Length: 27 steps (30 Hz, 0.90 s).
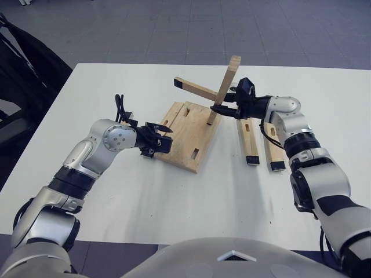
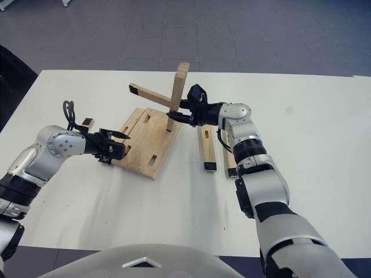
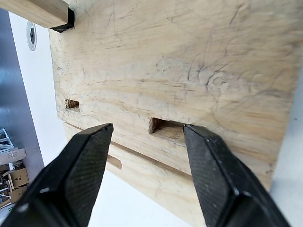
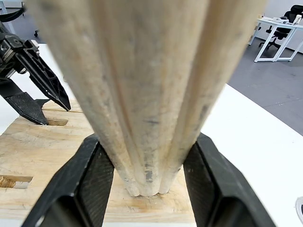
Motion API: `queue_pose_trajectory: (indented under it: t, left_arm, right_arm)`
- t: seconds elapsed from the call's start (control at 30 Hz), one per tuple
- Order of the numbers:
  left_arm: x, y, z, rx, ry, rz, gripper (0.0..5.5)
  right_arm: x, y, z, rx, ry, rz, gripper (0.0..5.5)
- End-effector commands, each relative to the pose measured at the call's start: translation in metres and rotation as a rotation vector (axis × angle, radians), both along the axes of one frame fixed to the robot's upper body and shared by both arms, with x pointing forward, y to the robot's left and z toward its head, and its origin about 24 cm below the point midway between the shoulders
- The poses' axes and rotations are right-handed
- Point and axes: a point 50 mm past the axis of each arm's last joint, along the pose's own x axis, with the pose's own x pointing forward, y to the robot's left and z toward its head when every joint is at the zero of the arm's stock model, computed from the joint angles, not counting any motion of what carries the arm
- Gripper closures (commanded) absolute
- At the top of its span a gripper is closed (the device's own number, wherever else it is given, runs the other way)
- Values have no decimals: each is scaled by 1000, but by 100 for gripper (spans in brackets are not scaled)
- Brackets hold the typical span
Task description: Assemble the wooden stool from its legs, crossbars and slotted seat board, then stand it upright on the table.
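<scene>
The slotted seat board [image 1: 186, 138] lies flat mid-table. On its far right part stands a wooden leg [image 1: 227, 86], tilted slightly, with a crossbar [image 1: 196, 88] sticking out to the left from it. My right gripper [image 1: 223, 109] is shut on the leg's lower half; in the right wrist view the fingers [image 4: 92, 177] clamp the leg [image 4: 142, 85] just above the board [image 4: 42, 142]. My left gripper [image 1: 164, 138] is open at the board's left edge, its fingers [image 3: 83, 175] spread either side of a slot [image 3: 165, 130] and holding nothing.
Two loose legs with black tips [image 1: 248, 142] [image 1: 272, 152] lie side by side on the white table [image 1: 174, 197], right of the board and under my right forearm. Another short black-tipped wooden piece [image 2: 87, 123] lies behind my left wrist.
</scene>
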Motion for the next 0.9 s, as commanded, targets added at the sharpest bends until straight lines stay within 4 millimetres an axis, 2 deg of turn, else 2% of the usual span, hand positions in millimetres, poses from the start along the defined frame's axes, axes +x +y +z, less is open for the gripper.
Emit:
queue_pose_trajectory:
  t: [0.03, 0.1, 0.2, 0.3, 0.4, 0.57, 0.73, 0.8, 0.9]
  left_arm:
    - [-17, 1, -29, 29, 132, 9, 272]
    - [-17, 2, -29, 28, 132, 12, 272]
    - [-17, 2, -29, 24, 131, 17, 272]
    - [-16, -1, -29, 12, 125, 18, 272]
    - [-17, -2, -29, 9, 126, 20, 272]
    - [-18, -2, -30, 3, 128, 28, 272]
    - [-17, -3, -30, -3, 126, 30, 272]
    - [-16, -4, -30, -1, 126, 27, 272]
    - [-15, -4, -29, -2, 121, 29, 272]
  right_arm:
    - [-39, -29, -78, -175, 288, -64, 348]
    - [-38, -29, -77, -169, 300, -78, 348]
    - [-24, -31, -66, -156, 340, -138, 348]
    - [-11, -46, -56, -161, 390, -259, 348]
    - [-8, -53, -52, -184, 388, -292, 348]
    - [-10, -47, -58, -204, 368, -269, 348]
    - [-23, -39, -82, -260, 411, -297, 348]
    - [-23, -39, -83, -234, 411, -318, 348]
    - [-14, -40, -70, -165, 379, -344, 348]
